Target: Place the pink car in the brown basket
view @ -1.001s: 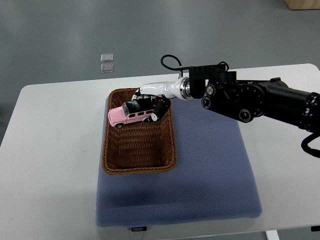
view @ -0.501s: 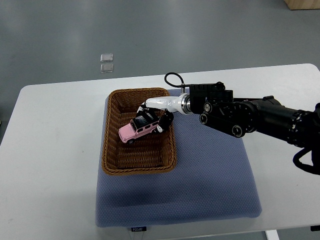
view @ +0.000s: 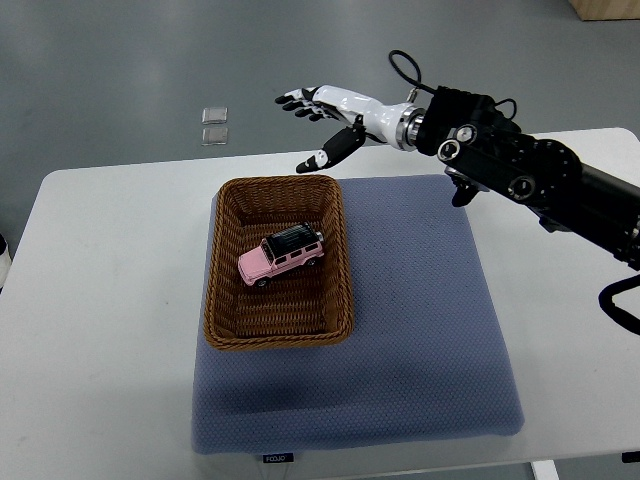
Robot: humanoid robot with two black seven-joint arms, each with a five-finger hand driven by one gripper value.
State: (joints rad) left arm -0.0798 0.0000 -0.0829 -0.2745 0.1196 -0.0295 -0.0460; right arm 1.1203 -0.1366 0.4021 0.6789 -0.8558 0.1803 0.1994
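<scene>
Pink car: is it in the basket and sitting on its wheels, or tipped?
In and apparently upright. The pink car lies inside the brown basket, black roof facing up. The right hand is open, clear of it.

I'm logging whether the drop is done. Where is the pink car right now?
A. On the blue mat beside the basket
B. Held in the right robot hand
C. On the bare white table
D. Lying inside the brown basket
D: the pink car lies inside the brown basket, while the right robot hand is open above the table's far edge, holding nothing.
</scene>
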